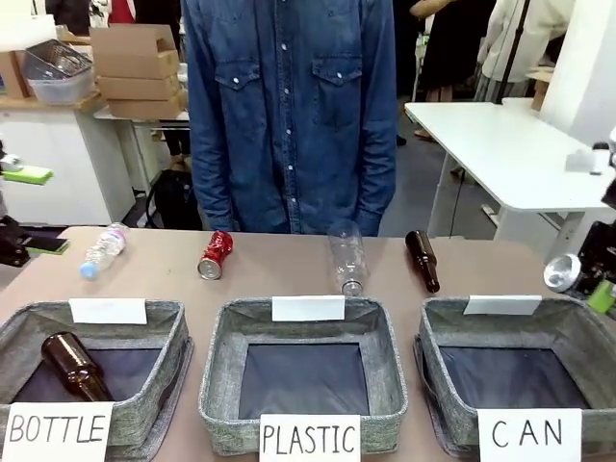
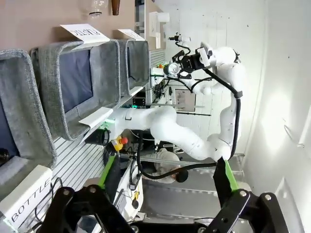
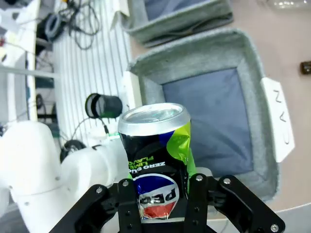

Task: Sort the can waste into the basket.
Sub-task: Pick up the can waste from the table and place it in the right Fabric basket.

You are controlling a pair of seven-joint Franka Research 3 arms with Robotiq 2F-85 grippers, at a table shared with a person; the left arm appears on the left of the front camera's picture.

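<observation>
Item 1, dark can (image 3: 154, 160): clamped in my right pincer (image 3: 160, 188), pads closed on its sides, long axis along the fingers, top outward. The CAN basket (image 3: 204, 53) lies just beyond. The can sits over its near wall with the dark floor farther on, and I judge it can be released from here.

Item 2, red can (image 1: 215, 255): on its side on the brown surface (image 1: 289, 279), nearer my left arm.

Left pincer (image 2: 166, 167): wide open, empty.

Room: person (image 1: 289, 115) standing opposite, white tables (image 1: 500, 144) beyond.
</observation>
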